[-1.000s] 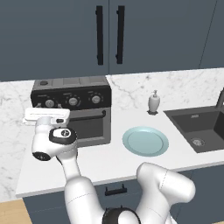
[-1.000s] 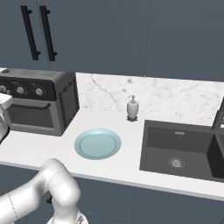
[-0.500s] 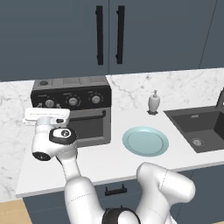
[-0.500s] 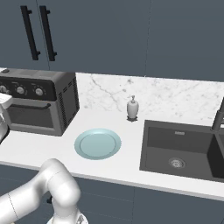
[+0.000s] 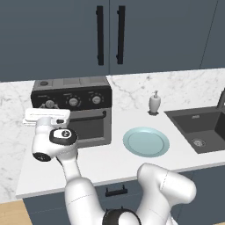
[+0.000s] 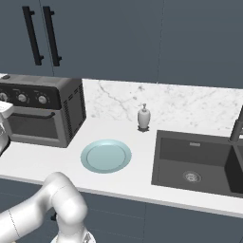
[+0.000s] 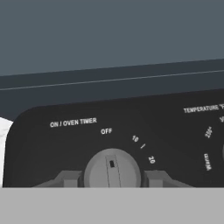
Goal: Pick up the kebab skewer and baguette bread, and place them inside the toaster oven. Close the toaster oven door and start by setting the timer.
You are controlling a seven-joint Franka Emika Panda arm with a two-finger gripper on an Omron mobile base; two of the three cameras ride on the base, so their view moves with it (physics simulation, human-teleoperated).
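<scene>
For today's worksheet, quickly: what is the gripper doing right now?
Gripper: fingers closed on the timer knob of the toaster oven.

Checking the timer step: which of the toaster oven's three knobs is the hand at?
The leftmost knob, labelled ON / OVEN TIMER, pointer at OFF. The hand has a finger on each side of it; the other two knobs sit farther right on the toaster oven.

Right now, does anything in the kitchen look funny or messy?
Nothing is spilled, broken or crooked. The plate sits bare on the counter, the oven door is shut, and the gripper sits at the timer knob, which points at OFF.
</scene>
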